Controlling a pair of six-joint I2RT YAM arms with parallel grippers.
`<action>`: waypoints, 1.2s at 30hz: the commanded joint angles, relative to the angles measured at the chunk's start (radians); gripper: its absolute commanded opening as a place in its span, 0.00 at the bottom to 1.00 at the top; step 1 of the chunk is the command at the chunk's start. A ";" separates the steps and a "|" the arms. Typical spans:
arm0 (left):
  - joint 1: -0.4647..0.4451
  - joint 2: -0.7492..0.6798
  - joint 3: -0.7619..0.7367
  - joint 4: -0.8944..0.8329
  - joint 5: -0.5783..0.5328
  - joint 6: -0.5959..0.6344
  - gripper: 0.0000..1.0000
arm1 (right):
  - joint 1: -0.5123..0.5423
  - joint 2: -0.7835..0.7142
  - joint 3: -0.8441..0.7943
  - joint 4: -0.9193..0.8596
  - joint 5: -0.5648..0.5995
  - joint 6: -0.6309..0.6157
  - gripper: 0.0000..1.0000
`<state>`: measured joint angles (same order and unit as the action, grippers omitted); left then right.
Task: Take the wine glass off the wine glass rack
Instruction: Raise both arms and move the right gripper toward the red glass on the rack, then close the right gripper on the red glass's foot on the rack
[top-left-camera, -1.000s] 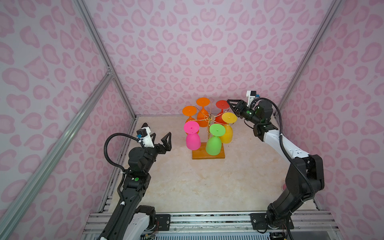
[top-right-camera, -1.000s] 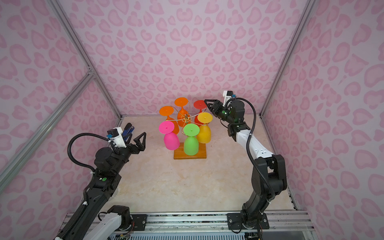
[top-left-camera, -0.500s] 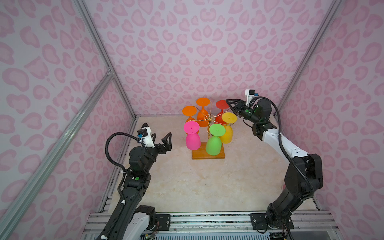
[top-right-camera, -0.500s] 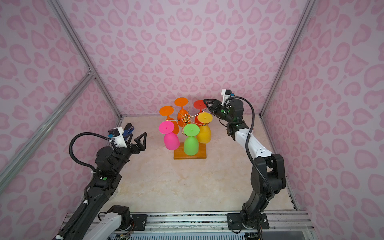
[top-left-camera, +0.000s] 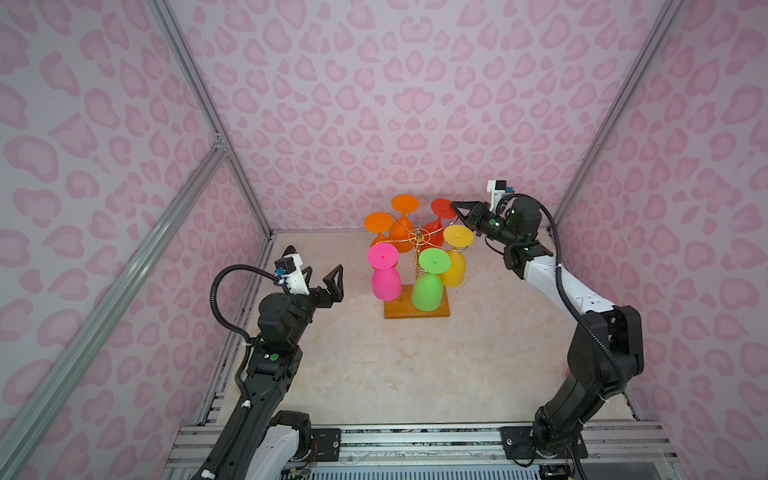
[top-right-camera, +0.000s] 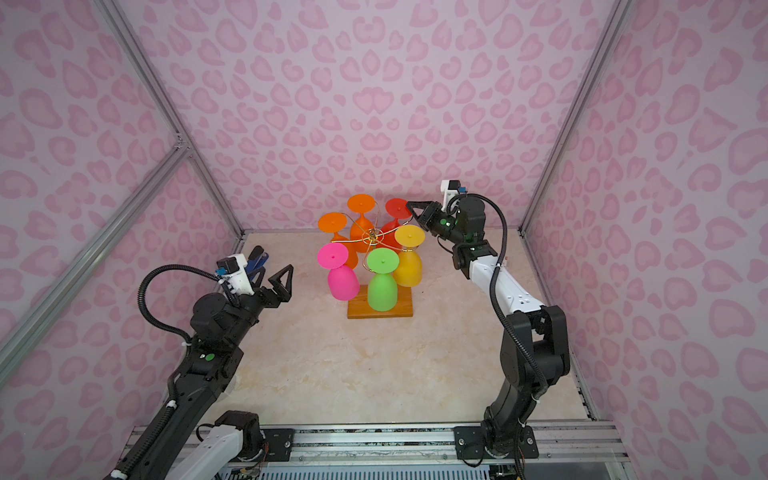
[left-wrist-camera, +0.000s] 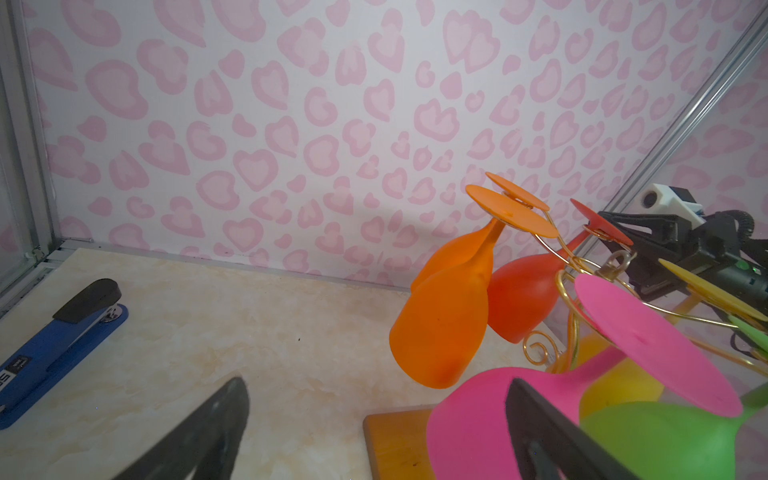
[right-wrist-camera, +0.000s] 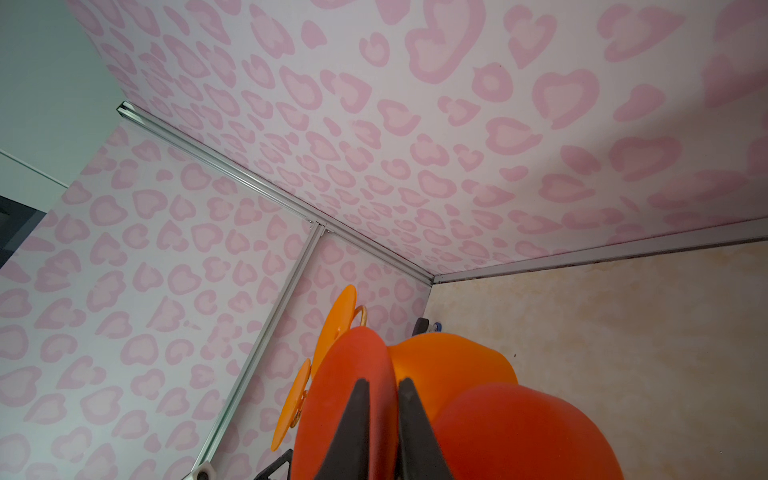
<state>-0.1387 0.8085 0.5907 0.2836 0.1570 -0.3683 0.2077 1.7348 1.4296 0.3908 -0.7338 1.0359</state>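
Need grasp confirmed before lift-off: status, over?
Left claw open, apart from the glasses. Right claw pinched on red wine glass foot rim; glass hangs on wine glass rack. Yellow wine glass foot close beside that claw.

A lab robot cell: pink heart-print panels in aluminium framing box in a marbled tabletop, with the left arm and right arm bolted to a metal rail at six o'clock.
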 joint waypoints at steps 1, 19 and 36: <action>0.001 0.001 0.004 0.016 -0.001 0.008 0.98 | 0.002 0.006 0.012 0.016 -0.027 0.004 0.12; 0.001 0.017 0.004 0.019 0.001 0.003 0.98 | -0.006 0.005 0.028 0.037 -0.036 0.031 0.16; 0.001 0.019 -0.008 0.017 -0.004 -0.001 0.98 | -0.005 0.000 0.038 -0.033 -0.058 -0.001 0.19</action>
<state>-0.1387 0.8268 0.5880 0.2825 0.1562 -0.3687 0.2008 1.7348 1.4643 0.3679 -0.7704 1.0569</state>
